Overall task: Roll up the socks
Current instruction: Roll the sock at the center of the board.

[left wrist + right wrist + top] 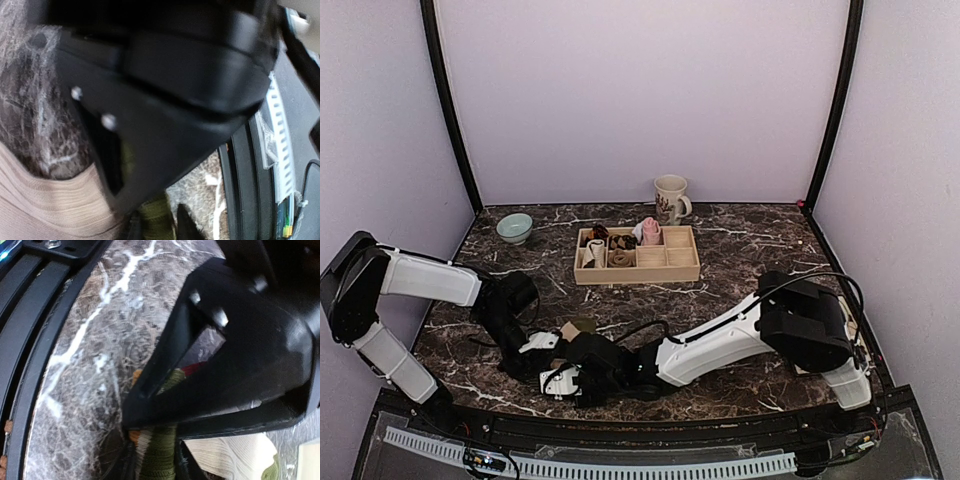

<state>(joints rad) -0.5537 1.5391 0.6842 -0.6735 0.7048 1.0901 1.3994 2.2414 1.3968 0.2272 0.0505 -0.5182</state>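
A tan ribbed sock (pixel 582 328) with an olive green band lies near the table's front edge, where both grippers meet. In the right wrist view the green band (pixel 161 452) runs between the fingers of my right gripper (pixel 156 464), which is shut on it; cream ribbed fabric (pixel 240 455) spreads to the right. The left gripper's black body fills the upper right of that view. In the blurred left wrist view, the green band (pixel 152 216) sits between the fingers of my left gripper (pixel 157 226), with a thin gap on one side. Tan fabric (pixel 45 200) lies lower left.
A wooden divided tray (pixel 637 270) at mid-table holds a pink roll (pixel 650 232) and several small bundles. Behind it stands a patterned mug (pixel 670 198), and a pale green bowl (pixel 515 227) sits at the back left. The black front rail (pixel 650 425) runs just below the grippers.
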